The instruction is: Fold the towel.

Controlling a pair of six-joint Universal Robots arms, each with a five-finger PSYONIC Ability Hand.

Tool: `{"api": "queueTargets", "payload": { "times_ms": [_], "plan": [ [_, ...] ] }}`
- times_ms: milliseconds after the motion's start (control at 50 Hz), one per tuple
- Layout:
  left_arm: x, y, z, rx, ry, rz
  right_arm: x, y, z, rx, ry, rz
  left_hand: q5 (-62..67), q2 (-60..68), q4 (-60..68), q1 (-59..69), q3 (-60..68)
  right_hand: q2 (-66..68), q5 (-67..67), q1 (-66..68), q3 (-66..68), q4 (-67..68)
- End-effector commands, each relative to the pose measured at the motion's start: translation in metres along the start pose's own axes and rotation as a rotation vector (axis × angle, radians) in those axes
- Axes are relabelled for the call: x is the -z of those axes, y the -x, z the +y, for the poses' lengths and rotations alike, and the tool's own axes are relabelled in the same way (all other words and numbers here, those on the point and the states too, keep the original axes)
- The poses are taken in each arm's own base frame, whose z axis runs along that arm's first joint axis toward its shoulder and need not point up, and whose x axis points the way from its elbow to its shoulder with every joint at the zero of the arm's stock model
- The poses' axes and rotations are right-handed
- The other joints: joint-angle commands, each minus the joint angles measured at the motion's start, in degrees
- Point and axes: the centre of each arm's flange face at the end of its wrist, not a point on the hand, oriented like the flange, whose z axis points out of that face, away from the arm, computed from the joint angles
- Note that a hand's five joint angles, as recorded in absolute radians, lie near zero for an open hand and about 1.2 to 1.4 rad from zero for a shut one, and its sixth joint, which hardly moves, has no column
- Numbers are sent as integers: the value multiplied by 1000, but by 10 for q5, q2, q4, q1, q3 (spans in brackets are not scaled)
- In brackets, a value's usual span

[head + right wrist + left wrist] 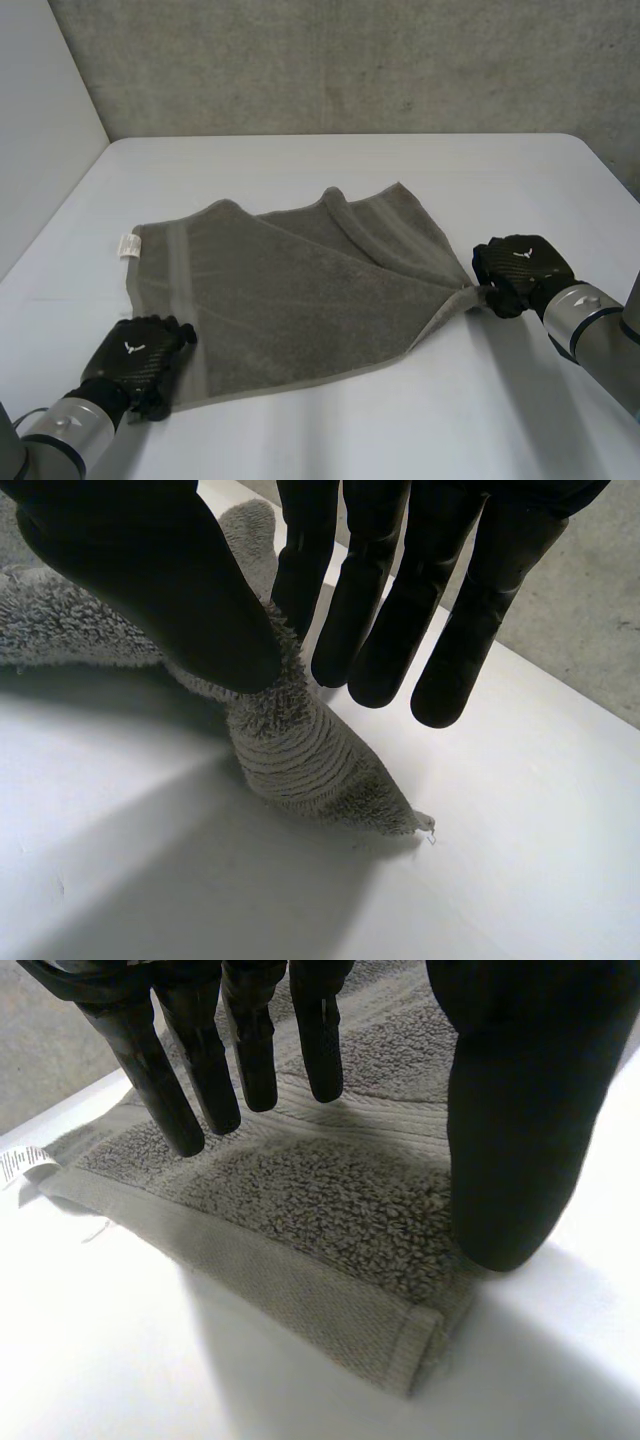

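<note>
Left hand (135, 362) sits over the near left corner of the grey terry-cloth towel (290, 300), fingers (200, 1070) straight and spread above the pile, thumb down on the cloth, nothing pinched; the towel lies mostly flat in the middle of the white surface (350, 430). Right hand (515, 272) pinches the bunched right corner between thumb and a finger, far right edge flopped over, small white label (129, 245) at the far left corner. Risk: lifting on the right with the left corner ungripped likely drags the whole towel and skews the fold, and the thin pinch may slip.
</note>
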Motion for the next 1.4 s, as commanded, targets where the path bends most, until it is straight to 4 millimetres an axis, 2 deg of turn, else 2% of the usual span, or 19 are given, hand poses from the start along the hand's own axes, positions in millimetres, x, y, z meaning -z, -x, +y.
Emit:
{"api": "queueTargets", "payload": {
  "times_ms": [20, 440, 520, 620, 760, 880, 960, 1000, 1020, 1040, 1060, 1080, 1100, 1120, 1140, 1160, 1200, 1300, 1400],
  "plan": [
    [-4, 1, 2, -4, -5, -1, 0, 1, 0, 5, 1, -2, 41, 42, 42, 40, 42, 127, 135, 247, 119, 115],
    [-26, 13, -11, -35, -83, -36, 0, 2, 3, 1, 12, -7, 120, 121, 121, 119, 121, 127, 135, 247, 119, 115],
    [-31, 15, -14, -39, -91, -35, 0, 2, 3, 2, 10, -6, 165, 167, 167, 165, 166, 127, 135, 247, 119, 115],
    [-36, 16, -15, -41, -96, -34, 0, 2, 3, 2, 10, -6, 358, 360, 360, 358, 359, 127, 135, 247, 119, 115],
    [-31, 15, -18, -44, -107, -38, 1, 1, 2, 3, 9, -4, 550, 551, 551, 549, 551, 127, 135, 247, 119, 115],
    [-10, 16, -40, -76, -202, -75, 1, -1, -2, 6, -4, 3, 550, 552, 552, 550, 551, 127, 135, 247, 119, 115],
    [2, 22, -63, -91, -293, -111, 12, -11, -32, 39, -73, 38, 550, 552, 552, 550, 551, 127, 135, 247, 119, 115],
    [19, 31, -94, -123, -413, -165, 22, -15, -49, 70, -107, 56, 550, 552, 552, 550, 551, 127, 135, 247, 119, 115],
    [19, 31, -94, -123, -414, -165, 32, -19, -67, 102, -135, 71, 550, 552, 552, 550, 551, 127, 135, 247, 119, 115],
    [27, 36, -113, -133, -477, -187, 32, -19, -67, 103, -136, 71, 550, 552, 552, 550, 551, 127, 135, 247, 119, 115],
    [27, 36, -114, -133, -478, -187, 42, -23, -84, 131, -163, 85, 550, 552, 552, 550, 551, 127, 135, 247, 119, 115],
    [36, 41, -133, -131, -528, -202, 53, -28, -105, 157, -205, 106, 550, 552, 552, 550, 551, 127, 135, 247, 119, 115],
    [45, 46, -151, -118, -563, -215, 53, -28, -105, 157, -205, 107, 550, 552, 552, 550, 551, 127, 135, 247, 119, 115],
    [45, 46, -151, -118, -563, -215, 65, -32, -127, 181, -257, 131, 550, 552, 552, 550, 551, 127, 135, 247, 119, 115],
    [54, 52, -170, -96, -587, -230, 78, -37, -148, 200, -302, 153, 550, 552, 552, 550, 551, 127, 135, 247, 119, 115],
    [63, 58, -187, -69, -606, -246, 78, -37, -148, 200, -302, 154, 550, 552, 552, 550, 551, 127, 135, 247, 119, 115],
    [70, 64, -204, -42, -618, -261, 105, -44, -187, 233, -377, 189, 550, 552, 552, 550, 551, 127, 135, 247, 119, 115],
    [86, 77, -239, 15, -620, -291, 128, -48, -218, 278, -407, 205, 550, 552, 552, 550, 551, 127, 135, 247, 119, 115],
    [74, 82, -239, 49, -497, -277, 117, -50, -210, 339, -302, 192, 550, 552, 552, 550, 551, 127, 135, 247, 119, 115]
  ]
}}
